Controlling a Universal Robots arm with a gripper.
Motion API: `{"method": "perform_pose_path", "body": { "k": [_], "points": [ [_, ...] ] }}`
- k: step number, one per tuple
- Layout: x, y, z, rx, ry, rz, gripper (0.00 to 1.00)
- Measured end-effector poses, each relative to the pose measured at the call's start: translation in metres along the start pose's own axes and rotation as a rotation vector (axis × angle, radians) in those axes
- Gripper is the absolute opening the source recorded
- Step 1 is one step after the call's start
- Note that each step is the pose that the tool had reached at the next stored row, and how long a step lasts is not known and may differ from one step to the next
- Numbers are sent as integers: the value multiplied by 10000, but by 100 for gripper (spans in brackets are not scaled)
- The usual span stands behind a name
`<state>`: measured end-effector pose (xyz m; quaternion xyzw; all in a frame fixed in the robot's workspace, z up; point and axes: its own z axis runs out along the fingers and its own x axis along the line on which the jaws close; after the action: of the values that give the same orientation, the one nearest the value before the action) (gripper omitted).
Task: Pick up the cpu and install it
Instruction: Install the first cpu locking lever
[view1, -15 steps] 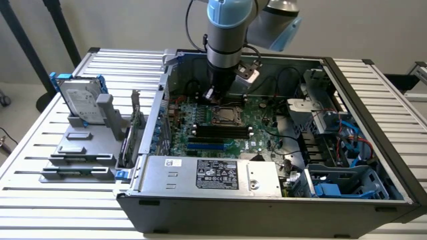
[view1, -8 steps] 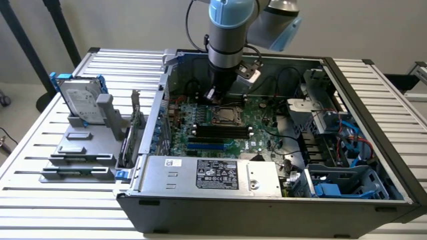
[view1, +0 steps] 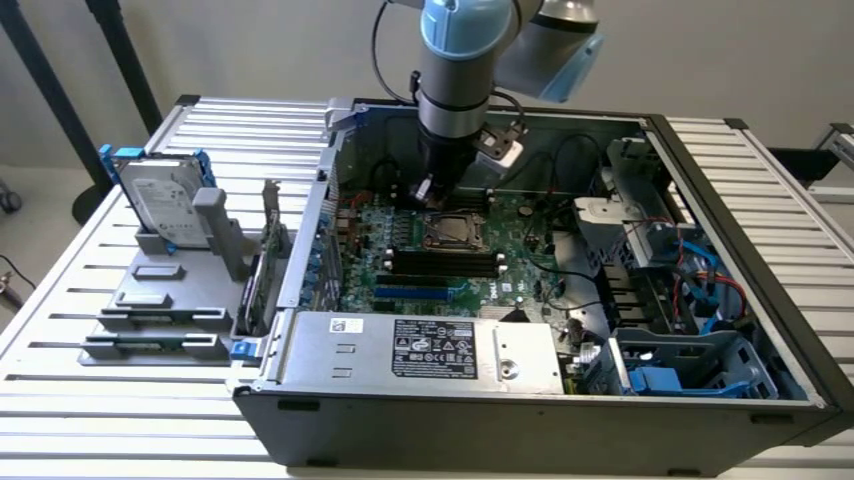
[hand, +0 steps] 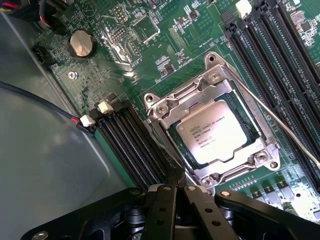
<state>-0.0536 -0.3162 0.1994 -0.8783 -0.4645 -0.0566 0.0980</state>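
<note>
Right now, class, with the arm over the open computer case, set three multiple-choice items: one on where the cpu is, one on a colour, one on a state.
1. Where is the cpu?
A. In the motherboard socket
B. On the grey stand outside the case
C. Between the gripper's fingers

2. What colour is the motherboard?
A. Red
B. Green
C. White

3. How does the gripper stand?
A. Wide open around the cpu
C. Clamped on a cable
B. Fingers together, holding nothing

Answers: 1 A, the silver chip lies inside the metal socket frame. 2 B, the board is green in both views. 3 B, the wrist view shows the black fingers meeting beside the socket, with nothing between them.
</note>
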Motion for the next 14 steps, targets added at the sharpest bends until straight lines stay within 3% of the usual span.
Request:
{"method": "perform_pose_path", "body": {
  "k": [14],
  "points": [
    [50,78,10,14,-16,-88,11]
  ]
}}
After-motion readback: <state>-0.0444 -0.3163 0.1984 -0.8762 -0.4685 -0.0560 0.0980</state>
